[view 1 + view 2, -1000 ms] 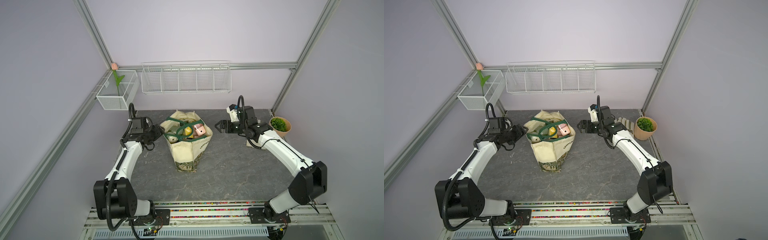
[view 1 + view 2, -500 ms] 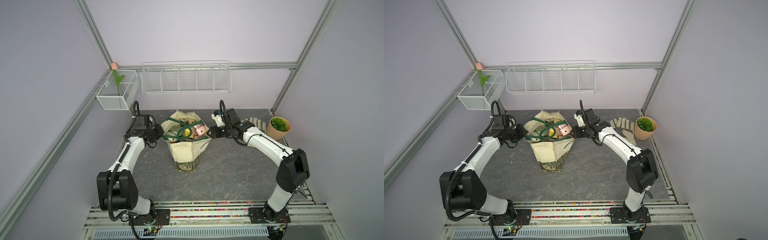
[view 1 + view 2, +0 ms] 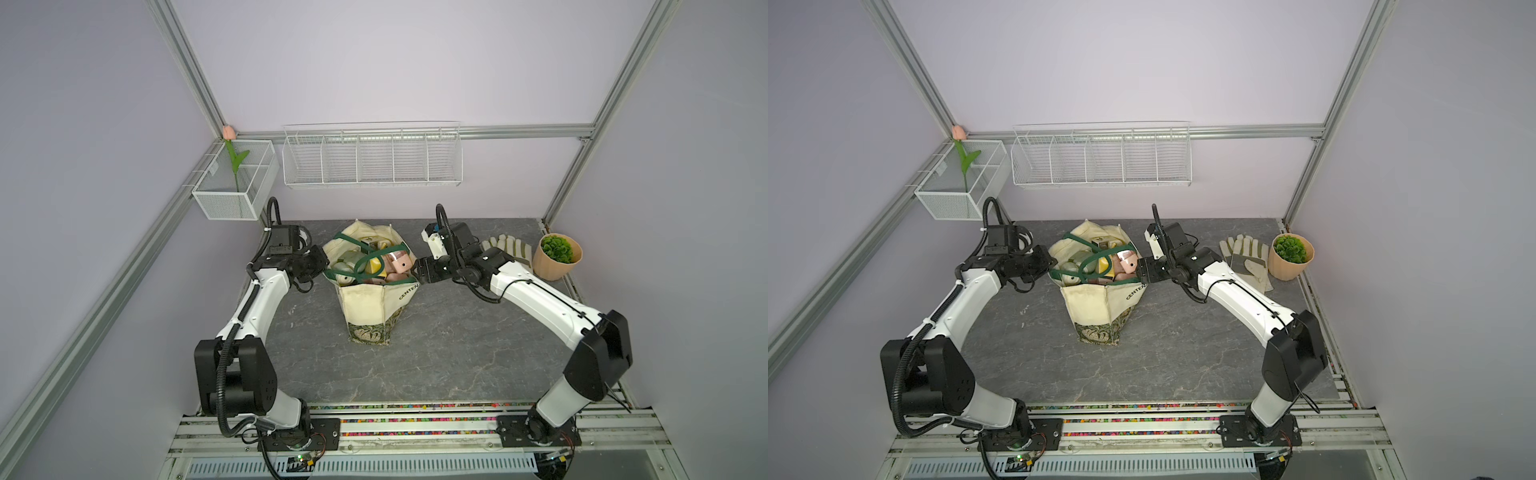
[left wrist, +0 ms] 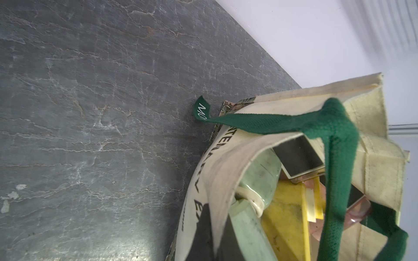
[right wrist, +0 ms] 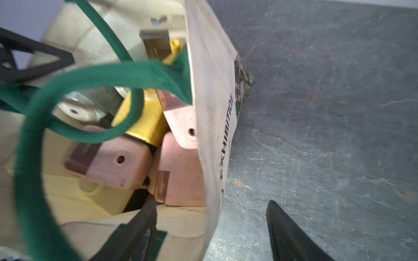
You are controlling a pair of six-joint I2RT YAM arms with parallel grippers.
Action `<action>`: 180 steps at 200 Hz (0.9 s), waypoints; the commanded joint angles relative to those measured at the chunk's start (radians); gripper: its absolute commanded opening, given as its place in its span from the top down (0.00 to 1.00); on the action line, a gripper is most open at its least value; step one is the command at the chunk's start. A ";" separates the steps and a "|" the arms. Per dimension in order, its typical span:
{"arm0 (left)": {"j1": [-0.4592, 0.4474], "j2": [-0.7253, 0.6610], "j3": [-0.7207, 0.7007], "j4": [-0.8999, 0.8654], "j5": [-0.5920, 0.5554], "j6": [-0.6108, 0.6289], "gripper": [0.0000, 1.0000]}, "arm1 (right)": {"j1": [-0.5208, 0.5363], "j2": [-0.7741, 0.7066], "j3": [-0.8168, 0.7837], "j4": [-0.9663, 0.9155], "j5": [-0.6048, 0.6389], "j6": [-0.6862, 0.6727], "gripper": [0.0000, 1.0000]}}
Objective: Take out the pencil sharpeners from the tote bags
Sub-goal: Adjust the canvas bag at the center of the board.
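Left fingers (image 3: 326,266) clamped shut on tote (image 3: 370,305) rim, left side. Right fingers (image 3: 415,271) open, astride the opposite wall: one inside, one outside, holding nothing. Tote stands centre of worktop (image 3: 457,357), mouth spread. Sharpeners (image 3: 400,262) sit inside it, pink, yellow, pale green visible. Green handles (image 3: 365,266) flop over them.

Whatever lies beneath the topmost pencil sharpeners (image 5: 117,162) inside the tote bag (image 3: 370,300) is hidden. At the tote bag's rim the fingertips of the left hand (image 3: 325,267) cannot be made out. The right wrist view is blurred, the right hand (image 5: 212,203) cut off at its edge
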State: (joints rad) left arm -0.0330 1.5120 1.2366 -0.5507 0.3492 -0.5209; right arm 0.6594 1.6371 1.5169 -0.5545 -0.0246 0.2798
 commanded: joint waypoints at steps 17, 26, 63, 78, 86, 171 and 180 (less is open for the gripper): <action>-0.014 -0.058 -0.006 0.055 0.065 0.016 1.00 | 0.074 0.016 0.179 -0.056 0.029 -0.080 0.23; -0.016 -0.065 -0.005 0.059 0.081 0.018 1.00 | 0.090 0.063 0.235 -0.065 0.032 -0.112 0.24; -0.016 -0.100 -0.012 0.067 0.093 0.022 1.00 | 0.151 0.308 0.576 -0.266 0.113 -0.333 0.26; -0.016 -0.100 -0.009 0.062 0.090 0.025 1.00 | 0.167 0.382 0.699 -0.351 0.158 -0.438 0.26; -0.016 -0.098 -0.008 0.061 0.091 0.025 1.00 | 0.172 0.407 0.736 -0.373 0.181 -0.493 0.25; -0.019 -0.084 -0.008 0.063 0.090 0.034 1.00 | 0.208 0.555 0.814 -0.313 0.329 -0.923 0.20; -0.019 -0.082 -0.006 0.060 0.091 0.035 1.00 | 0.215 0.581 0.825 -0.285 0.369 -0.946 0.23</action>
State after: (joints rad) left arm -0.0525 1.4677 1.2182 -0.5354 0.4129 -0.5121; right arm 0.8513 2.1502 2.3157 -0.9241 0.2466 -0.5247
